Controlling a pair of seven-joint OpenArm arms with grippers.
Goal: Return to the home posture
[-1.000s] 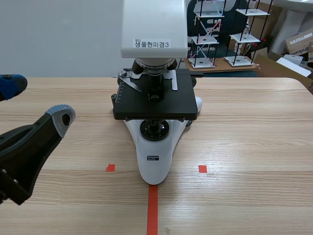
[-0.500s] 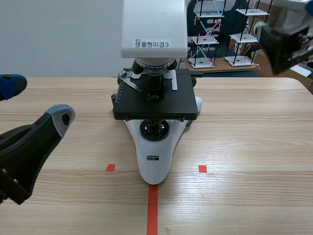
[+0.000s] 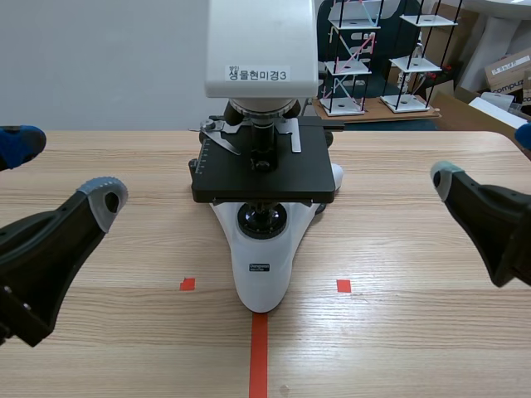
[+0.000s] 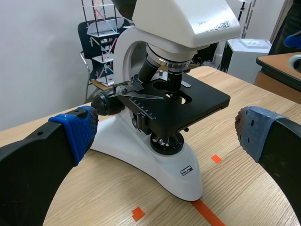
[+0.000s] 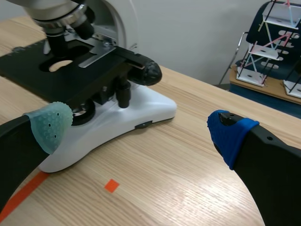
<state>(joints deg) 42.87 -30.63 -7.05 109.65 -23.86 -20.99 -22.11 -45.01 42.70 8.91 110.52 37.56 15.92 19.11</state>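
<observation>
left tool (image 3: 62,170) at 9 o'clock and right tool (image 3: 485,156) at 3 o'clock of the microscope (image 3: 264,191) on the desk (image 3: 415,249) both hang spread, empty; any inward swing could knock it.

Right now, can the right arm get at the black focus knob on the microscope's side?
Probably yes. The focus knob faces the right arm, whose jaws are open, with only table between them.
</observation>
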